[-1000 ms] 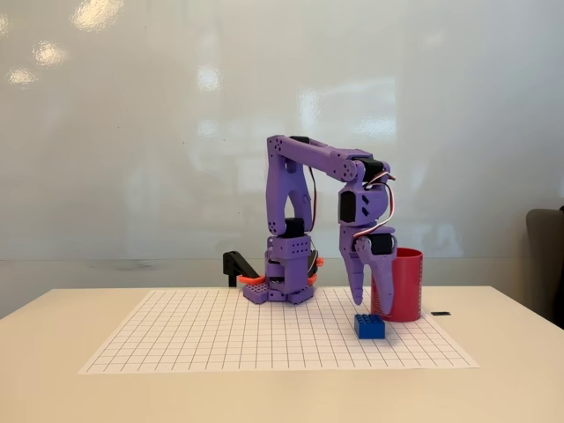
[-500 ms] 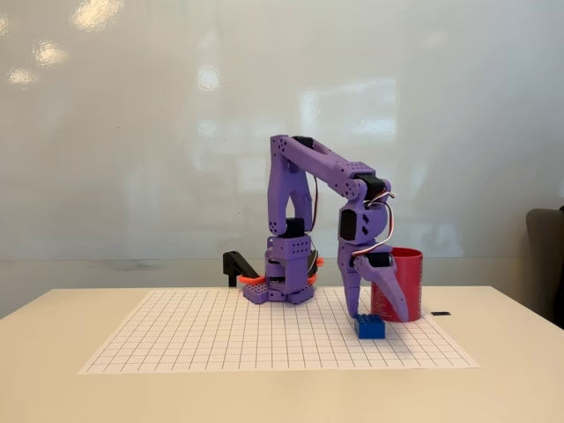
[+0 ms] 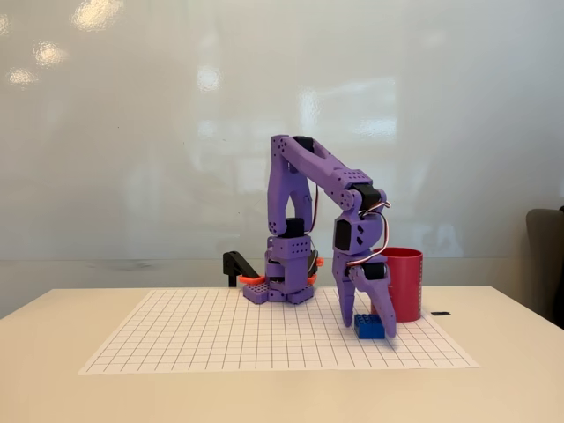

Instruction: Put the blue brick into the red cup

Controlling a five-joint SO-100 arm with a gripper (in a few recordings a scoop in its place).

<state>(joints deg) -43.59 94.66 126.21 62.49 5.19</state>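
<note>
Over the last second the claw (image 3: 368, 330) has been lowered from above the blue brick (image 3: 370, 327) until its two fingers are set down around it, one finger at the brick's left end and the other across its right front. The fingers are spread, and no pinch on the brick can be confirmed; the brick is still seated on the grid mat (image 3: 220, 339). The approach is therefore judged complete, with closing, lifting and carrying not yet done.

Well to the left of the claw, behind the mat, a black and orange fixture (image 3: 238, 267) is placed beside the arm base (image 3: 282, 286). Just behind and to the right of the claw the red cup (image 3: 404, 284) is stood upright, near the brick. Its near wall is judged the one obstacle: the brick must be raised above the rim before any move to the right. Further right a small dark tab (image 3: 441, 313) is laid on the table (image 3: 520, 352)
</note>
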